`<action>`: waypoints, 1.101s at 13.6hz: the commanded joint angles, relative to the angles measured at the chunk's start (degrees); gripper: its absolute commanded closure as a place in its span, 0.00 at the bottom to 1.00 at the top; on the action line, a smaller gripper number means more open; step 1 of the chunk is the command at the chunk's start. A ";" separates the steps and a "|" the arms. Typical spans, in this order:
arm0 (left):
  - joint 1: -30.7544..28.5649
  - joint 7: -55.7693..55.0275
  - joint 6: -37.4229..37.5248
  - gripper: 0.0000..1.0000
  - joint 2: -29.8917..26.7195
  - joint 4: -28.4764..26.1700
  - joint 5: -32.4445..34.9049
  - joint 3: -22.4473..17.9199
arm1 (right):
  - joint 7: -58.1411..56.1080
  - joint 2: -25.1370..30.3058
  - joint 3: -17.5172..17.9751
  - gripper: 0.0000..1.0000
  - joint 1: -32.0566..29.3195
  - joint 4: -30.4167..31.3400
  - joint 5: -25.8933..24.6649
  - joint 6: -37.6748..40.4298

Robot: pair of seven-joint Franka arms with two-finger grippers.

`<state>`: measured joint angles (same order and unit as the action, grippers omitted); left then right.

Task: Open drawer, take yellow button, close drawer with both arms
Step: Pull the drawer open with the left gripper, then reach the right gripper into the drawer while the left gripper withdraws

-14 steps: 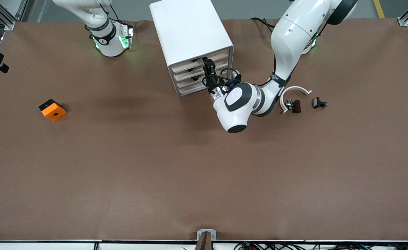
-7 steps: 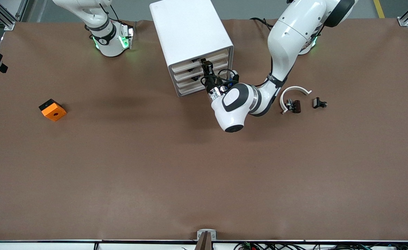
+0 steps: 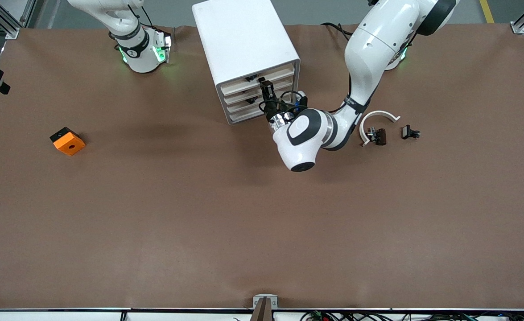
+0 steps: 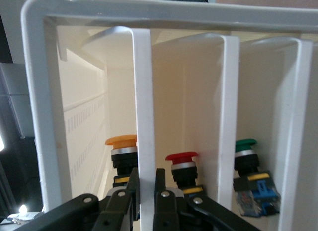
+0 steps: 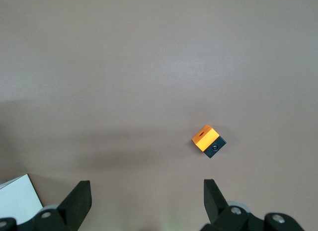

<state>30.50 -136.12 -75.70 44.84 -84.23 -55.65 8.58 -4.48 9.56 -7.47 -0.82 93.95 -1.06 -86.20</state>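
Note:
The white cabinet [image 3: 244, 40] stands at the table's robot side, its four cream drawer fronts facing the front camera. My left gripper [image 3: 265, 87] is at one of the upper drawer fronts. In the left wrist view it [image 4: 145, 174] is shut on the white edge of a drawer [image 4: 141, 92]; the handle is hidden. Beside that edge, inside the drawer, stands the button [image 4: 120, 140] with its orange-yellow cap. My right arm [image 3: 141, 51] waits near its base, and its gripper [image 5: 146, 186] hangs open and empty over bare table.
Neighbouring drawers hold a red-capped button [image 4: 181, 156] and a green-capped one [image 4: 245, 143]. An orange block [image 3: 67, 141] lies toward the right arm's end and shows in the right wrist view [image 5: 205, 136]. Black clips [image 3: 410, 132] with a white curved strip [image 3: 377, 117] lie beside the left arm.
The left arm's wrist and elbow have shifted slightly in front of the cabinet. The gripper stays at the drawer front. No drawer has visibly slid. The right arm has not moved.

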 commanded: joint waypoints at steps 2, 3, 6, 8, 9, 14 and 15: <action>-3.51 -0.99 -1.55 1.00 0.78 2.31 -0.69 -1.19 | 0.88 -0.95 0.09 0.00 -1.99 -0.96 0.80 0.33; -4.22 -0.90 -2.25 1.00 0.78 2.66 -0.69 -1.19 | 0.96 -1.73 0.09 0.00 -2.17 -0.87 0.80 0.67; -5.45 -0.64 -4.54 1.00 0.69 3.19 -0.69 -1.37 | 0.27 -6.20 0.27 0.00 -1.73 -0.96 0.36 0.68; -6.24 -0.90 -4.63 1.00 0.69 4.25 -0.69 -2.33 | -0.18 -7.88 0.27 0.00 -1.64 -1.40 0.18 -0.11; -6.51 -0.90 -4.98 1.00 0.69 4.60 -0.69 -2.34 | -0.09 -9.72 0.35 0.00 -1.47 -1.66 0.10 -0.37; -7.39 -0.90 -5.25 1.00 0.69 5.92 -0.60 -4.08 | 0.96 -14.74 0.62 0.00 -0.68 -3.33 -1.31 -1.77; -7.39 -0.82 -5.33 1.00 0.78 6.01 -0.69 -4.70 | 3.05 -14.75 0.70 0.00 -0.24 -3.42 -0.44 -2.39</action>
<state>23.07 -136.15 -80.09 44.85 -79.69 -55.64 5.14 -4.00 -4.69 -7.09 -1.52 92.39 -1.50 -88.50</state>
